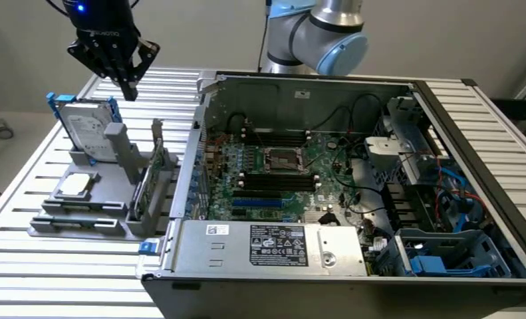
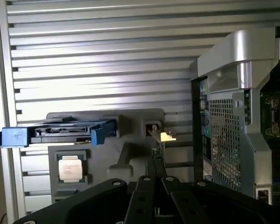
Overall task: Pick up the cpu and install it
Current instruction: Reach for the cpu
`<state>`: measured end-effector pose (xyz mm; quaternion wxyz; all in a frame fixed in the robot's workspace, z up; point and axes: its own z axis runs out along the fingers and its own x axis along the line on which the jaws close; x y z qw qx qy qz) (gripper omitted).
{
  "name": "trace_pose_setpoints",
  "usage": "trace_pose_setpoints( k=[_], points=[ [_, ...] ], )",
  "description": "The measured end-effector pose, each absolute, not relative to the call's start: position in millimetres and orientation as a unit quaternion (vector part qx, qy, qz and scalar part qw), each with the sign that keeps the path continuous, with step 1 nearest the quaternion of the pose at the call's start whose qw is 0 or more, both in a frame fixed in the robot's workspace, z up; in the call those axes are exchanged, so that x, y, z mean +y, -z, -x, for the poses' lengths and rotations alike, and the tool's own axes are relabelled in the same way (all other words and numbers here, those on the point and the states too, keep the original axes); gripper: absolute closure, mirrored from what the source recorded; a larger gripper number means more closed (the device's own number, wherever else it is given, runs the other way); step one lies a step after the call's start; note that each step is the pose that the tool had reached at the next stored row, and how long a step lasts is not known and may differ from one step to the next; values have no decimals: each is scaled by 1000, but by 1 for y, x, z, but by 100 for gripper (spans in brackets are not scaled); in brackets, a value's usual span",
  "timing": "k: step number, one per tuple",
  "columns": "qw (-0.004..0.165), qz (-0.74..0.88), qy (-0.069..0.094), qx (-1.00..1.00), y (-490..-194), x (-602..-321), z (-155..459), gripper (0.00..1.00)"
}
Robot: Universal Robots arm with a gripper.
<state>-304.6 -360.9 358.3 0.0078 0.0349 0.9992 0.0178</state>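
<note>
Nearest us in the exterior view, the cpu point(image 1: 76, 185) lies flat, silver face up, in a pocket of the grey holder point(image 1: 85, 222) by the slatted table's point(image 1: 32, 279) edge on the exterior view's left. Being square, it offers no long axis. Behind it the hard drive point(image 1: 90, 129) stands upright in its blue bracket. Above and to the right of that, the gripper point(image 1: 128, 88) hangs pointing straight down, fingers pinched together on nothing. We judge the cpu lies below the gripper and nearer us. Alongside, the open computer case point(image 1: 280, 100) shows its socket point(image 1: 285, 159), apparently unfilled.
</note>
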Motion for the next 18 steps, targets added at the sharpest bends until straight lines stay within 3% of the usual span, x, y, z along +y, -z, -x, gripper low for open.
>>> trace_pose_setpoints(
  k=[18],
  points=[
    [7,-35,-13,999,-340,-353,386,89]
  ],
)
